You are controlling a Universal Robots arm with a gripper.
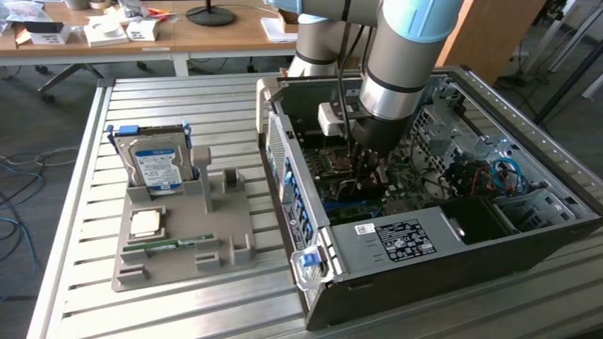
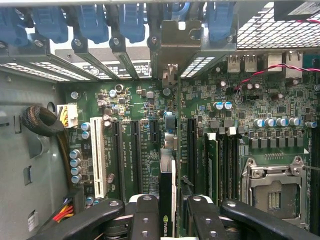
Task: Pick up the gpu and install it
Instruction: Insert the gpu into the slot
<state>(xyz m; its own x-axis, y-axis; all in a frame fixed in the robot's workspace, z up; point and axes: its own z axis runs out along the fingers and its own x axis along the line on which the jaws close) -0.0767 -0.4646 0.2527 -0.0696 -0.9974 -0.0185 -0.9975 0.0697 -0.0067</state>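
One gpu (image 2: 165, 197) in pincer (image 2: 168, 220), inside case (image 1: 424, 286)

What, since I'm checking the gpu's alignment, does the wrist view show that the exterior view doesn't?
Wrist view: the gripper clamped on the gpu, which is held edge-on over the expansion slots.
Exterior view: the arm reaching down into the open case, with the hard drive and memory stick in their holder on the exterior view's left.
Shared: the motherboard and the blue latches.
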